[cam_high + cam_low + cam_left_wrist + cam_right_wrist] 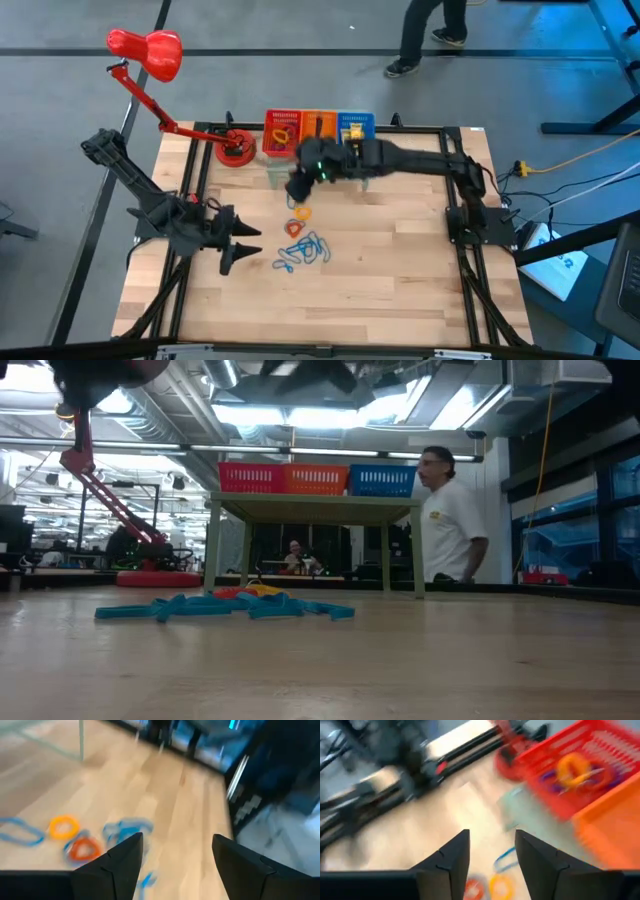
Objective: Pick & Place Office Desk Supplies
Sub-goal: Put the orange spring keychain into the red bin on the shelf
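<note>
We see wooden table (400, 270): blue wiry loops (303, 252), orange band loops (298, 220), lamp base (236, 152), small raised shelf (315, 506)

No text, label or number can be read anywhere.

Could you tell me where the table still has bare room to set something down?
Bare wood spans the near half of the table, below the blue wiry loops and between both arm bases. It is crowded mid-table around the band loops, under the right gripper, and by the left gripper.
</note>
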